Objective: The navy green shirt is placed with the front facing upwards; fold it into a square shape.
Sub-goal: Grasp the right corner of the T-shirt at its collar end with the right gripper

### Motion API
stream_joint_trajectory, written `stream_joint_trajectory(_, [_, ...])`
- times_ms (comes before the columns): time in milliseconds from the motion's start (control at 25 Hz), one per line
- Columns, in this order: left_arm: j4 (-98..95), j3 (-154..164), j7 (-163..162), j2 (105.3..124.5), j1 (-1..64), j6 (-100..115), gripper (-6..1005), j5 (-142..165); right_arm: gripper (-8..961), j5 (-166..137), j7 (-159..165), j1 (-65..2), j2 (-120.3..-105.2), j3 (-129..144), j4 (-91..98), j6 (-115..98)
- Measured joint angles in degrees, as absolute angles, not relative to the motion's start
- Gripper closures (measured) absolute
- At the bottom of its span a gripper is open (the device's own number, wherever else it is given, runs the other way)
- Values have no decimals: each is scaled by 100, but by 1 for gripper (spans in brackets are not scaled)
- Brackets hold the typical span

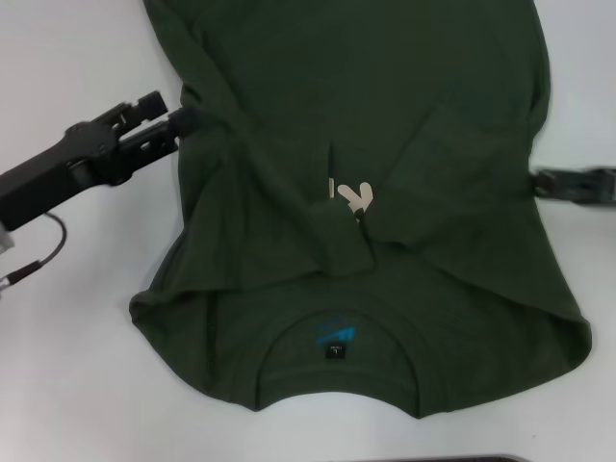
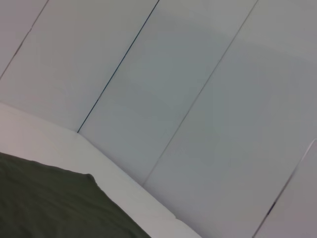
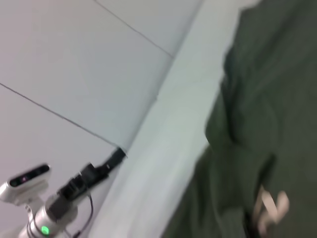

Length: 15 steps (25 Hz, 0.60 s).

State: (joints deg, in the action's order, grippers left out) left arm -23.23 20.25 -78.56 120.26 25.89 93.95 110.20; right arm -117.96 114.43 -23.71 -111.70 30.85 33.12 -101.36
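On the white table [image 1: 67,366], the navy green shirt [image 1: 385,115] is spread with both sleeves folded inward over the chest. Its left edge is under the left gripper [image 1: 183,120]; the right gripper [image 1: 544,181] is seen at the right edge. Both grippers are open.

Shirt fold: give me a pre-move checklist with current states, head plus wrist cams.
1. Both sleeves folded inward over the navy green shirt: ok, they meet near the centre and partly cover the cream lettering.
2. Left gripper at the shirt's left edge: ok; whether it grips cloth: no.
3. Right gripper at the shirt's right edge: ok; grip: none.
4. Cloth flat: not ok, wrinkles bunch around the folded sleeves.
5. Collar with neck label at the near end, lying open: ok.
6. Hem end in view: not ok, it runs past the head view's far edge.
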Motion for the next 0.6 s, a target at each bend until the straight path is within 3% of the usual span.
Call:
stream_joint_trajectory(160, [-2406, 2029, -7865, 12022, 2447, 9464, 175, 11030, 223, -12201, 11918, -2152, -10783, 3050, 3324, -10591])
stream_joint_trajectory(280, [-2411, 2020, -7899, 12032, 2373, 9482, 175, 11011, 223, -12358, 12096, -1933, -10619, 3031, 3340, -10795])
stream_joint_trajectory(600, [-2402, 1985, -7910, 12071, 2329, 9446, 176, 10997, 225, -13145, 12217, -1545, -10521, 2756, 3536, -10996])
